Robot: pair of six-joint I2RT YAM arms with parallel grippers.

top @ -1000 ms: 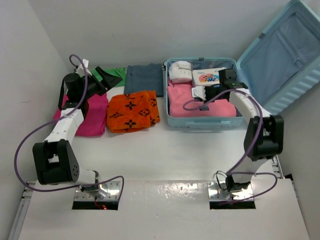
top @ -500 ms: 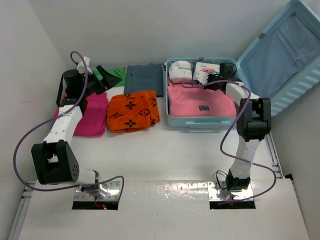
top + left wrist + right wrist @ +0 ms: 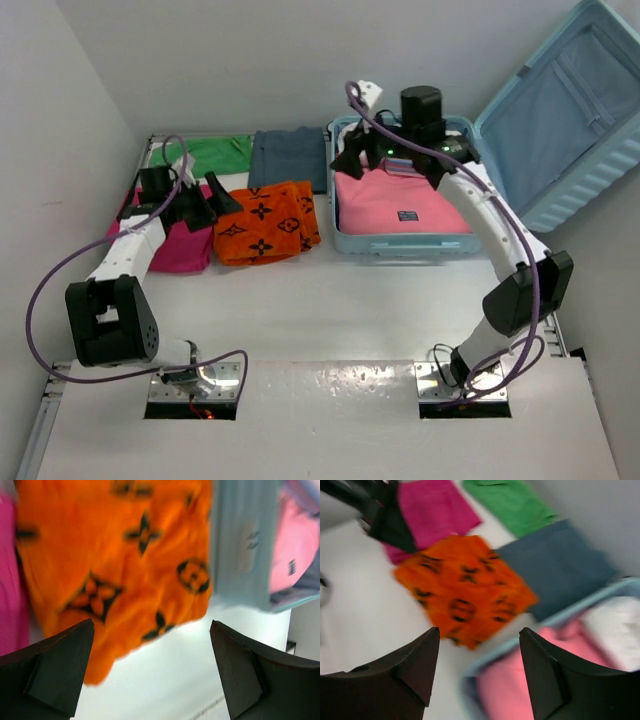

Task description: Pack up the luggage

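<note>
The luggage (image 3: 400, 243) lies open at the back right, its pale blue lid (image 3: 570, 110) leaning up to the right. A folded pink garment (image 3: 400, 205) fills its near half. My right gripper (image 3: 388, 162) hangs open and empty above the luggage's back left part and hides what lies there. In the right wrist view its jaws (image 3: 480, 655) stand wide over the luggage rim (image 3: 560, 617) and the pink garment (image 3: 520, 685). My left gripper (image 3: 208, 205) is open and empty over the left edge of the orange patterned cloth (image 3: 265, 220), which fills the left wrist view (image 3: 120, 555).
A magenta cloth (image 3: 185, 240) lies left of the orange one. A green cloth (image 3: 215, 152) and a blue-grey cloth (image 3: 290, 158) lie along the back wall. A white item (image 3: 615, 630) sits in the luggage's far part. White walls close in on the left and at the back.
The right gripper has opened, lifted away from the back of the luggage and swung left. The left gripper has come from the green cloth toward me, to the orange cloth's edge.
</note>
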